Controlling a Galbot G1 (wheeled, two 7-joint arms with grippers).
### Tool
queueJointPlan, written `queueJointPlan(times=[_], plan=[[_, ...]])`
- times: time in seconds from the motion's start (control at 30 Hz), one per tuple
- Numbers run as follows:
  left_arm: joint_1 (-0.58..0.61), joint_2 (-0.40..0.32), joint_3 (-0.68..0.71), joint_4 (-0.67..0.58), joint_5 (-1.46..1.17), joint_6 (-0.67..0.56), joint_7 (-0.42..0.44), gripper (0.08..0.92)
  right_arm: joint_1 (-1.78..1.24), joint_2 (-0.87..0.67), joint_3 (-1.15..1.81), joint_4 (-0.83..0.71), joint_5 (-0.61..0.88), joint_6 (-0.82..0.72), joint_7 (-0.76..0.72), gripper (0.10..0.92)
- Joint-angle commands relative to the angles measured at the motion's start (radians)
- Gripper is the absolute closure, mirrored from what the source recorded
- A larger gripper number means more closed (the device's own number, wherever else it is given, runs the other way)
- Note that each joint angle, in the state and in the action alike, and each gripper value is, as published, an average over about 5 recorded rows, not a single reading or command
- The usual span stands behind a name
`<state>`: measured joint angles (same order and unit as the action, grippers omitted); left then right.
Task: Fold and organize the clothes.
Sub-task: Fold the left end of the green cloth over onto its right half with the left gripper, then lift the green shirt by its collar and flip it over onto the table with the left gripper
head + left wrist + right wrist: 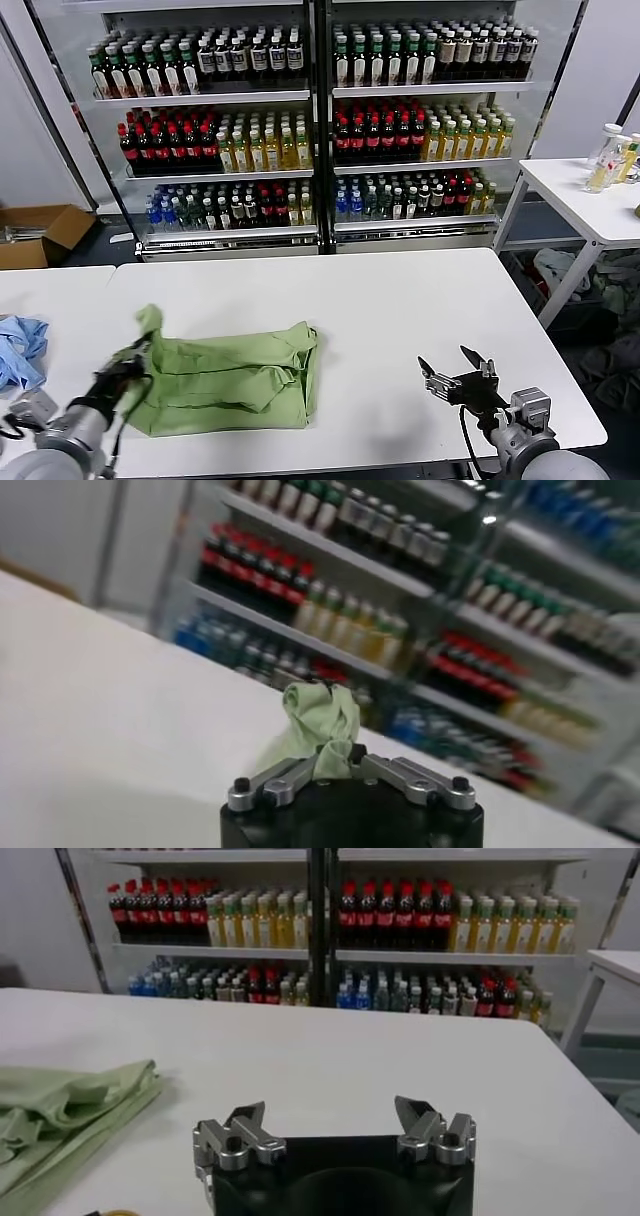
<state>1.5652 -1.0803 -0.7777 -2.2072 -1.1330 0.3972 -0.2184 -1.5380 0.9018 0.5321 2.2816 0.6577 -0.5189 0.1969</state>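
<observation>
The light green polo shirt [235,378] lies partly folded on the white table [400,300], left of the middle. My left gripper [133,366] is shut on a bunched corner of the shirt [322,720] at its left end and holds that corner lifted above the table. In the left wrist view the fabric sticks up from between the closed jaws of the left gripper [335,757]. My right gripper [455,366] is open and empty over the table's front right part, well clear of the shirt. The right wrist view shows the shirt's edge [70,1113] off to one side of the open right gripper [333,1123].
A light blue cloth [20,350] lies on the neighbouring table at the far left. Shelves of bottles [310,110] stand behind the table. A second white table [590,195] with bottles stands at the back right. A cardboard box [35,235] sits on the floor at the left.
</observation>
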Motion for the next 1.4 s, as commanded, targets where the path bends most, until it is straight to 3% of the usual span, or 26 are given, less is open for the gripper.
queueJointPlan(times=[0.03,0.3,0.53,0.7,0.9,1.03,1.2,1.4], plan=[[-0.067,-0.062,0.289,-0.027,-0.109,0.008,0.017,0.903,0.01,-0.004,-0.007,-0.01,0.002,0.001,-0.001,0.203],[-0.185,-0.077,0.418,0.118,-0.045,0.001,0.01,0.903,0.038,-0.003,-0.027,-0.027,0.002,-0.001,0.001,0.203],[-0.241,-0.069,0.463,0.168,0.016,0.011,0.039,0.903,0.056,0.002,-0.039,-0.042,0.002,-0.004,0.003,0.202],[-0.233,-0.061,0.468,0.133,0.048,0.004,0.094,0.867,0.063,0.005,-0.042,-0.048,0.002,-0.005,0.004,0.203],[-0.185,-0.048,0.44,0.049,0.047,0.0,0.132,0.699,0.065,0.011,-0.045,-0.047,0.001,-0.006,0.004,0.203],[-0.156,-0.042,0.369,0.018,0.077,-0.023,0.105,0.586,0.064,0.018,-0.046,-0.045,-0.001,-0.006,0.004,0.203],[-0.102,-0.018,0.241,0.092,0.285,-0.086,0.034,0.439,0.063,0.027,-0.049,-0.046,-0.005,-0.004,0.003,0.202],[-0.047,0.009,0.145,0.224,0.364,-0.1,0.013,0.266,0.073,0.03,-0.057,-0.051,-0.009,-0.003,0.003,0.203]])
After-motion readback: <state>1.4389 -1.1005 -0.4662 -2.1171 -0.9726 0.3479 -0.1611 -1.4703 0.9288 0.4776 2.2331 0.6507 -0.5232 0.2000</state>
